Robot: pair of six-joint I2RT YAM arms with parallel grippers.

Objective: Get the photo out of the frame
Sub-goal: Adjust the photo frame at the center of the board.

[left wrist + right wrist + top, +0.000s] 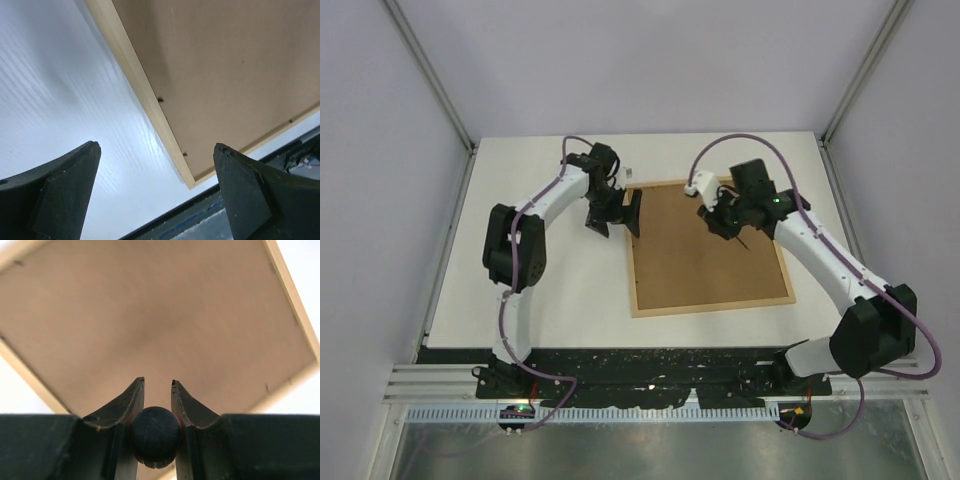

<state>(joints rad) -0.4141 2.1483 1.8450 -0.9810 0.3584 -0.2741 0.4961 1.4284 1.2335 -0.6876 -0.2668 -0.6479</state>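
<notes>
Two arms are tending the frame [710, 250], lying brown back up on the table [550, 290], the photo hidden beneath. Right gripper [157, 382] is clamping a round-ended tool [155, 435], likely to pry the tabs; left gripper [616, 213], jaws apart, is hovering beside its edge, seemingly to steady it.

frame [702, 262]: pale wood rim, matt brown fibreboard back | table [560, 290]: glossy white, faint grain

Lab test cell: white table [540, 300] walled by grey panels [380, 200].
</notes>
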